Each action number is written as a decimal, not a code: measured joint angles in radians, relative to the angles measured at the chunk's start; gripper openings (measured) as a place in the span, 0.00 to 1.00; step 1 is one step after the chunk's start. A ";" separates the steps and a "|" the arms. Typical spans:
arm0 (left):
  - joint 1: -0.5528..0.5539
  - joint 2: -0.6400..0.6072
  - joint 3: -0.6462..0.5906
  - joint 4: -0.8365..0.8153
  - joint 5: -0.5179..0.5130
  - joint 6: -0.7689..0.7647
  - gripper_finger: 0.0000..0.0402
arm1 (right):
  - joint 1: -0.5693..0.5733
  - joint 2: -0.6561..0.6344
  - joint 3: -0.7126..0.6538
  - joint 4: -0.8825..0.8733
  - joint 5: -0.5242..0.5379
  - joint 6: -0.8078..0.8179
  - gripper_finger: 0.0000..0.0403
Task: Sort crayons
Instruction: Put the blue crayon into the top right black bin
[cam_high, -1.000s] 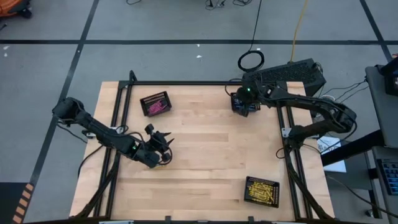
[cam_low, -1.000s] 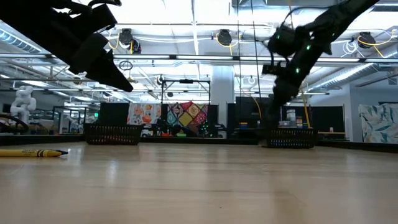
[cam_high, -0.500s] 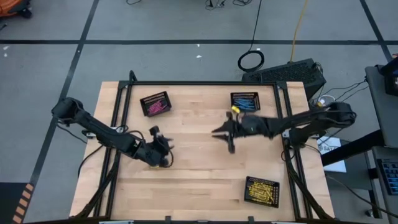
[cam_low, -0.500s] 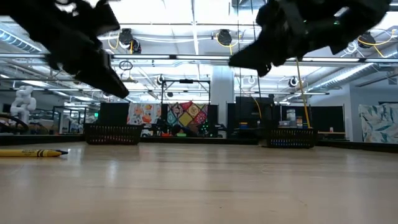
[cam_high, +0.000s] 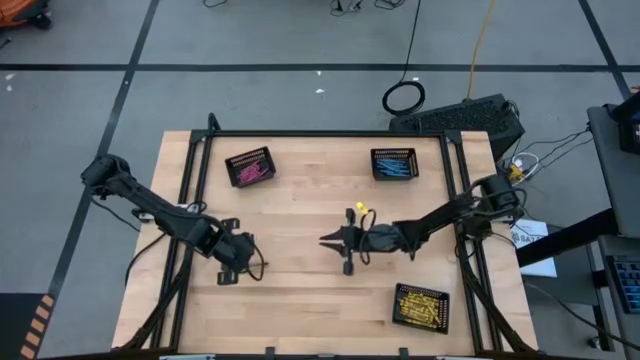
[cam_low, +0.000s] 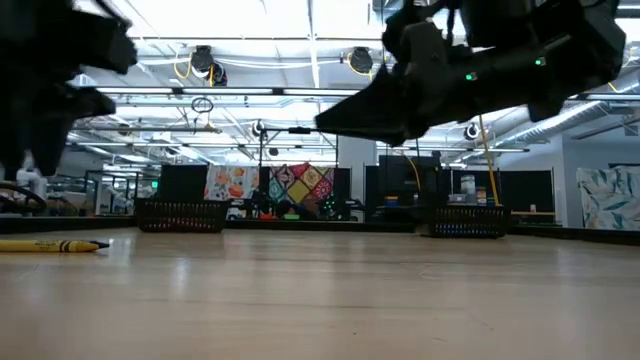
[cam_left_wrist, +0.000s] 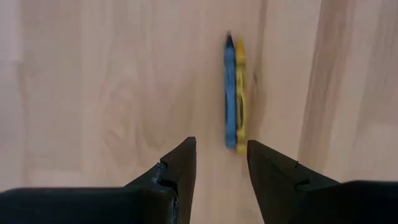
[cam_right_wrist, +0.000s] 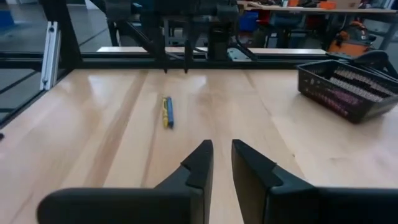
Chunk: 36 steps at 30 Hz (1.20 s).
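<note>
From above, most crayons already sit in their black baskets, pink ones in the basket (cam_high: 249, 167) at the far left, blue ones in the basket (cam_high: 394, 163) at the far right and yellow ones in the basket (cam_high: 420, 306) at the near right, while the right gripper (cam_high: 331, 240) hangs over the middle of the table (cam_high: 300, 300) and the left gripper (cam_high: 232, 273) hangs low near the left side. From table height, one yellow crayon (cam_low: 55, 245) lies loose on the wood, so I think the job is nearly done but not finished. In the left wrist view, the left gripper's (cam_left_wrist: 221, 163) jaws are partly open and hold nothing, just above a blue crayon (cam_left_wrist: 229, 93) and a yellow crayon (cam_left_wrist: 240, 93) lying side by side and touching, and in the right wrist view the right gripper's (cam_right_wrist: 222, 155) jaws are almost shut with nothing between them, well apart from that same pair.
</note>
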 joint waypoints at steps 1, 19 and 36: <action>-0.007 0.000 -0.008 0.001 0.010 -0.002 0.35 | 0.000 0.017 0.016 0.003 -0.001 0.000 0.11; -0.076 0.009 -0.183 0.411 -0.180 0.007 0.35 | -0.002 0.068 0.090 -0.001 -0.003 -0.053 0.11; -0.078 0.017 -0.235 0.468 -0.192 0.132 0.35 | -0.002 0.068 0.090 -0.003 -0.004 -0.041 0.11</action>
